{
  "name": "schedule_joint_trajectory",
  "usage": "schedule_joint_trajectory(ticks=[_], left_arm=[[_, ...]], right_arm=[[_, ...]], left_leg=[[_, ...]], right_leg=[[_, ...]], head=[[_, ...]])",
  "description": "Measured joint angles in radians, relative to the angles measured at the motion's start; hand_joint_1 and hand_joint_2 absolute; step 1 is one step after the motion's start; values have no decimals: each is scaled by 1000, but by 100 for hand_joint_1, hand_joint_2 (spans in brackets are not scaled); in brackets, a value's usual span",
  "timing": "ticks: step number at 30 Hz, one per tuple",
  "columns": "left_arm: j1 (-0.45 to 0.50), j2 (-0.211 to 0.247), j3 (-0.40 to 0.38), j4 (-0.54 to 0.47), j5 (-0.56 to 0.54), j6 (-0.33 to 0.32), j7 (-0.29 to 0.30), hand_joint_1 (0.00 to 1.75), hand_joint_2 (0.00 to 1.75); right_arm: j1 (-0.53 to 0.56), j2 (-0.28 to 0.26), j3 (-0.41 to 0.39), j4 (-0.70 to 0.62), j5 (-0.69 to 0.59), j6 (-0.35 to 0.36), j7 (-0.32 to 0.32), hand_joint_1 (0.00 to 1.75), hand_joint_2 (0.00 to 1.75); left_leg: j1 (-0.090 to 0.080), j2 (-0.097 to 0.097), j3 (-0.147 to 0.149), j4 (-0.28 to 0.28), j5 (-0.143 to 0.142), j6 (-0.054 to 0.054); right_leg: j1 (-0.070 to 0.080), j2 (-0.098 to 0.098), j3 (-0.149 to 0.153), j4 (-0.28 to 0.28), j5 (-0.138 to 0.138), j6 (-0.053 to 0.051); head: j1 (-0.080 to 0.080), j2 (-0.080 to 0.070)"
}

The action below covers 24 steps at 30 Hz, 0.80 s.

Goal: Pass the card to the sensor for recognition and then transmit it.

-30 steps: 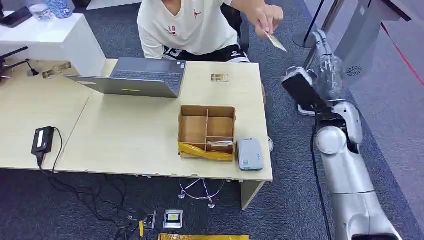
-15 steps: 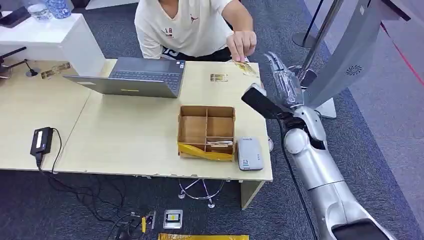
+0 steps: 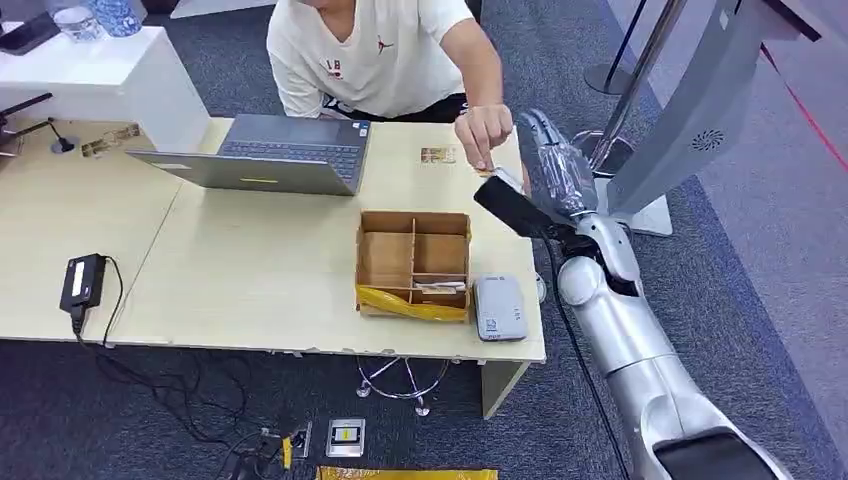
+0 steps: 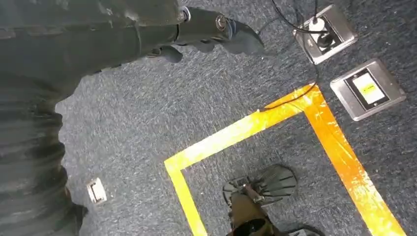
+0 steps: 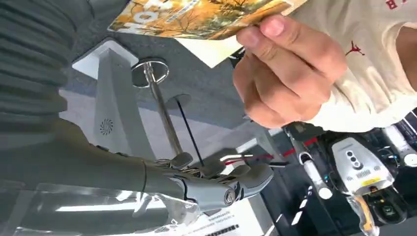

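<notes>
A person in a white T-shirt (image 3: 375,50) sits behind the table and pinches a card with an orange autumn picture (image 5: 196,17) in their hand (image 5: 285,64). In the head view that hand (image 3: 485,130) holds the card (image 3: 487,172) right by my right hand (image 3: 550,165), raised at the table's right edge. My right hand's fingers (image 5: 216,182) are stretched out apart from the card and hold nothing. The grey card sensor (image 3: 499,307) lies at the table's front right corner. My left hand (image 4: 211,34) hangs over the carpet with nothing in it.
A partitioned cardboard box (image 3: 414,262) stands left of the sensor. A laptop (image 3: 270,152) is open further back, with a second card (image 3: 438,155) lying beside it. A grey stand on a white base (image 3: 690,120) rises right of the table. A black adapter (image 3: 84,281) sits far left.
The person's hand has brought the card down and left to the table's right edge. My right arm has swung left towards the table and now sits beside the card.
</notes>
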Motion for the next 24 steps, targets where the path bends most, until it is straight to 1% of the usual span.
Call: schedule_joint_trajectory(ticks=[3,9,10,11,12,13,14,16,17,18,24], left_arm=[[-1,-2,0,0,3,-15,1,0,175],[-11,0,0,0,1,-43,25,0,175],[-12,0,0,0,1,-43,25,0,175],[-11,0,0,0,2,-43,25,0,175],[-11,1,0,0,2,-43,25,0,175],[-11,1,0,0,2,-43,25,0,175],[-11,1,0,0,2,-43,25,0,175],[-12,2,0,0,1,-43,25,0,175],[-12,2,0,0,1,-43,25,0,175],[-12,2,0,0,1,-43,26,0,175],[-12,2,0,0,3,-43,42,0,175]], right_arm=[[-5,12,0,11,1,-8,-1,0,175],[-22,37,0,45,-3,-29,-16,0,175],[-23,40,0,48,-5,-31,-21,12,175],[-23,42,0,50,-7,-33,-23,28,175],[-24,43,0,53,-10,-34,-24,80,175],[-25,45,0,56,-13,-36,-25,143,175],[-28,48,0,58,-14,-37,-27,155,175],[-33,53,0,64,-16,-38,-29,157,175],[-33,55,0,66,-17,-39,-30,164,175],[-33,56,0,69,-18,-39,-31,166,175],[-34,65,1,85,-19,-45,-34,169,175]], left_leg=[[0,0,0,0,0,0],[0,0,0,0,0,0],[0,0,0,0,0,0],[0,0,0,0,0,0],[0,0,0,0,0,0],[0,0,0,0,0,0],[0,0,0,0,0,0],[0,0,0,0,0,0],[0,0,0,0,0,0],[0,0,0,0,0,0],[0,0,1,0,0,0]], right_leg=[[0,0,0,0,0,0],[0,0,0,0,0,0],[0,0,0,0,0,0],[0,0,0,0,0,0],[0,0,0,0,0,0],[0,0,0,0,0,0],[0,0,0,0,0,0],[0,0,0,0,0,0],[0,0,0,0,0,0],[0,0,0,0,0,0],[0,0,0,0,0,0]], head=[[0,0],[0,0],[0,0],[0,0],[0,0],[0,0],[0,0],[0,0],[0,0],[0,0],[0,0]])
